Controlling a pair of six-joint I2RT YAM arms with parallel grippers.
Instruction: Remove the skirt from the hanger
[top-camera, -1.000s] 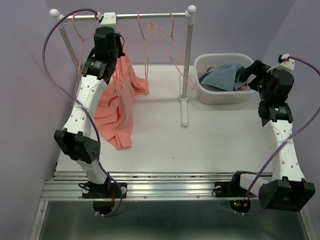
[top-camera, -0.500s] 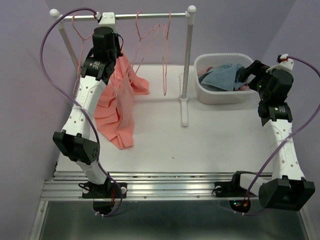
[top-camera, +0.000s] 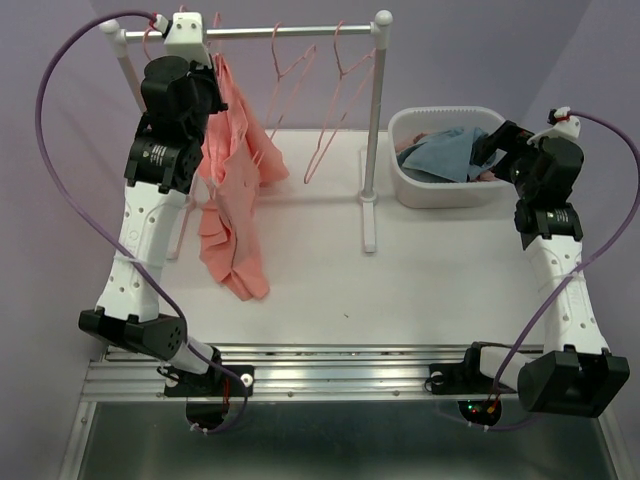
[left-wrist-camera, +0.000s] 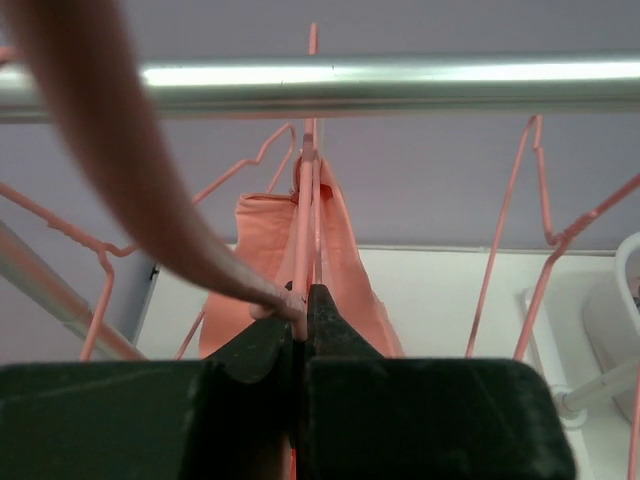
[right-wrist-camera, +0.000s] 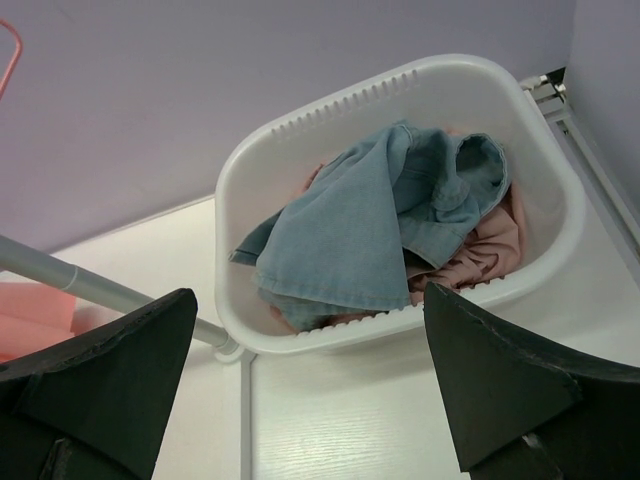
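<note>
A salmon-pink skirt (top-camera: 236, 165) hangs from a pink wire hanger (left-wrist-camera: 312, 170) at the left end of the rack's metal bar (top-camera: 290, 32). Its lower end rests crumpled on the table (top-camera: 240, 272). My left gripper (top-camera: 210, 72) is raised to just under the bar. In the left wrist view my left gripper (left-wrist-camera: 302, 300) is shut on the hanger's wire, with the skirt (left-wrist-camera: 345, 255) hanging just beyond it. A blurred pink strand runs from the top left to the jaws. My right gripper (top-camera: 497, 150) is open and empty beside the basket, as the right wrist view (right-wrist-camera: 310, 295) also shows.
Empty pink hangers (top-camera: 292, 68) hang slanted on the bar. The rack's right post (top-camera: 374, 130) and foot stand mid-table. A white basket (top-camera: 400, 180) at the back right holds blue denim (right-wrist-camera: 370, 230) and pink cloth (right-wrist-camera: 480, 250).
My left arm has risen and moved left along the bar with the hanger, pulling the skirt up and left. The empty hangers have swung. The right arm has not moved.
</note>
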